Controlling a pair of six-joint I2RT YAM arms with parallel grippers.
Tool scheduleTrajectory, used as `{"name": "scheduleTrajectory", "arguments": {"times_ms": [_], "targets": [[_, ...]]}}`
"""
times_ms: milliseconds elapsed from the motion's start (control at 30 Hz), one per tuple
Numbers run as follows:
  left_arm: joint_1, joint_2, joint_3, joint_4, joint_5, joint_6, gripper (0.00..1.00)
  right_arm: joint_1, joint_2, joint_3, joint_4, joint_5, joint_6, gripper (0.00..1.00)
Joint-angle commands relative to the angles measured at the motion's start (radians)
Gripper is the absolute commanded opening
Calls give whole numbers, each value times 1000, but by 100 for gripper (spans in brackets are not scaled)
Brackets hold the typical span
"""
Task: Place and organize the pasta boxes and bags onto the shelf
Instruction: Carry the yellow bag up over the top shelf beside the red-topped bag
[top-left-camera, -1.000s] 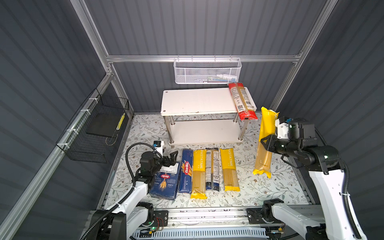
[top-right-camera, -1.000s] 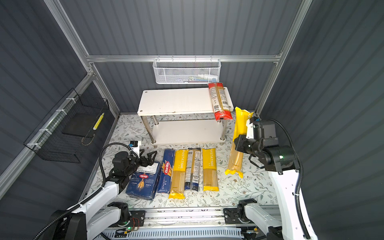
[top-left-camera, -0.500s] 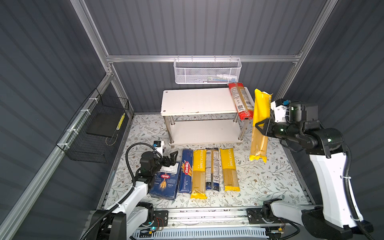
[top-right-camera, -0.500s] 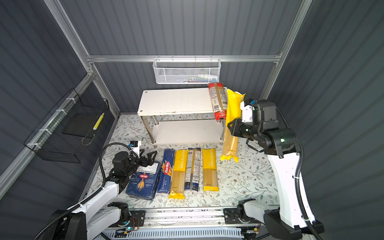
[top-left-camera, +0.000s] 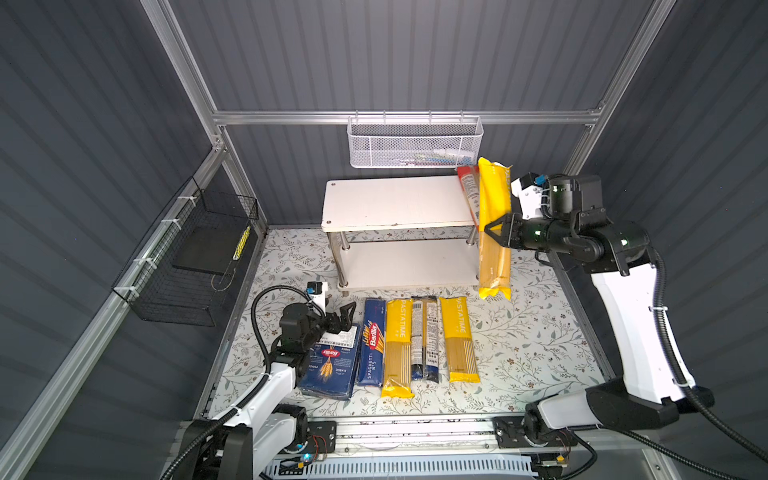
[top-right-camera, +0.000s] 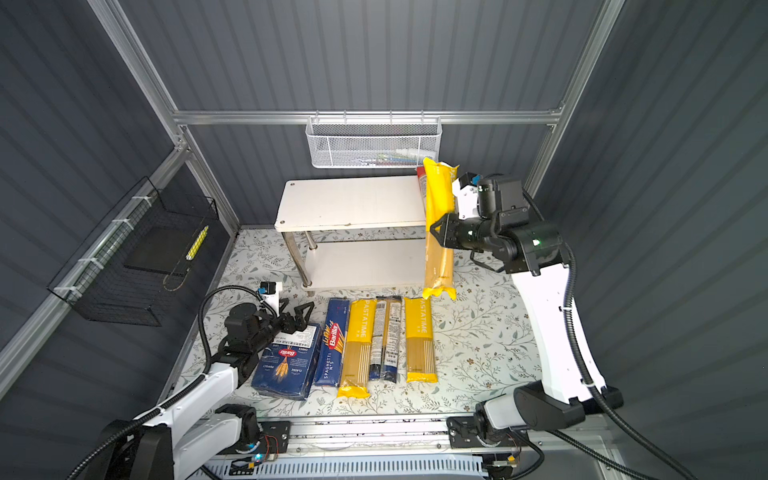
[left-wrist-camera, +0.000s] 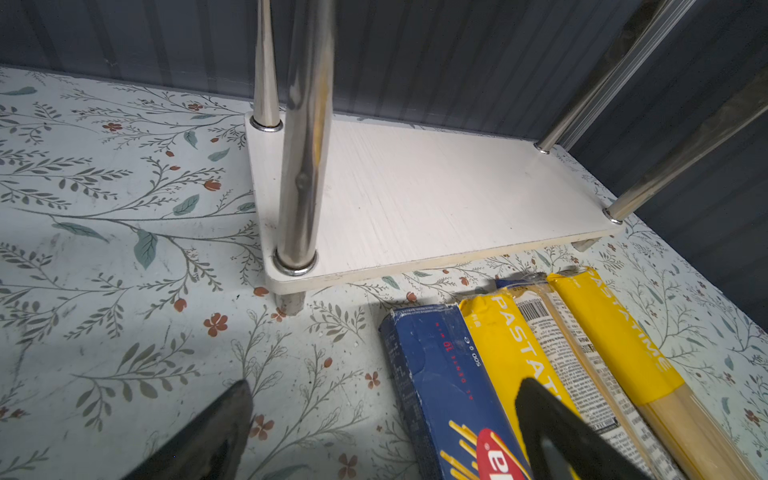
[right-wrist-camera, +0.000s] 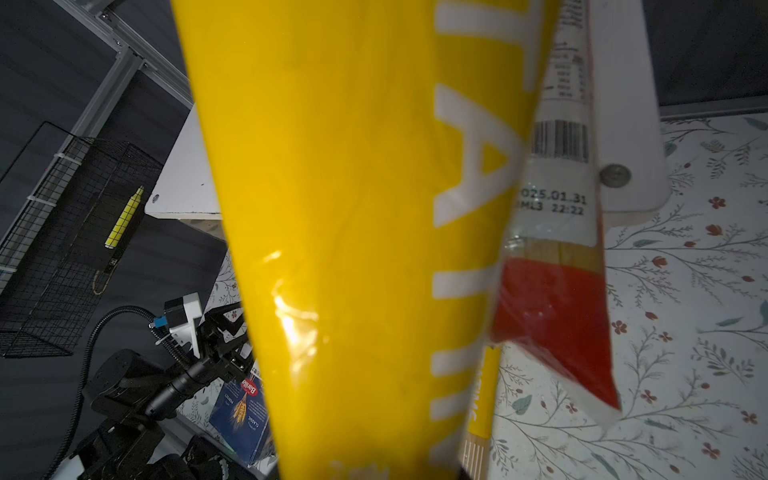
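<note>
My right gripper (top-left-camera: 495, 233) (top-right-camera: 439, 233) is shut on a yellow PASTATIME bag (top-left-camera: 493, 199) (top-right-camera: 438, 199) (right-wrist-camera: 353, 208), which hangs nearly upright against the right end of the white two-tier shelf (top-left-camera: 395, 203) (top-right-camera: 349, 203) (left-wrist-camera: 415, 195). A red-ended bag (top-left-camera: 468, 193) (right-wrist-camera: 557, 307) lies on the top board just behind it. On the floor in front lie a wide Barilla box (top-left-camera: 330, 368), a narrow spaghetti box (top-left-camera: 372, 349) (left-wrist-camera: 440, 374), two yellow bags (top-left-camera: 397, 345) (top-left-camera: 459, 336) and a navy-ended bag (top-left-camera: 426, 336). My left gripper (top-left-camera: 345, 316) (left-wrist-camera: 382, 411) stands open over the wide box's far end.
A white mesh basket (top-left-camera: 415, 143) hangs on the back wall just above the shelf. A black wire basket (top-left-camera: 195, 262) is fixed to the left wall. The metal rail (top-left-camera: 415, 428) with both arm bases runs along the front edge.
My right arm has lifted the yellow bag up and back, from over the floor at the right to the shelf's right end. The left arm has not moved.
</note>
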Motion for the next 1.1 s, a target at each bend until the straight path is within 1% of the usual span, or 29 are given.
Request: {"name": "scheduleTrajectory", "arguments": {"times_ms": [0, 233, 400, 500, 833, 1067], "targets": [[-5, 2, 5, 4, 11, 6, 100, 13, 32, 105, 139, -41, -24, 20], [-5, 3, 6, 3, 11, 6, 99, 44, 201, 314, 104, -52, -37, 21], [-5, 0, 6, 3, 10, 9, 100, 47, 259, 369, 138, -56, -26, 22], [-5, 2, 6, 2, 11, 8, 100, 46, 294, 404, 132, -20, -32, 22], [-5, 1, 6, 2, 9, 9, 99, 46, 358, 417, 198, -33, -13, 25], [-5, -2, 5, 1, 7, 8, 100, 46, 383, 432, 220, 24, -8, 26]]}}
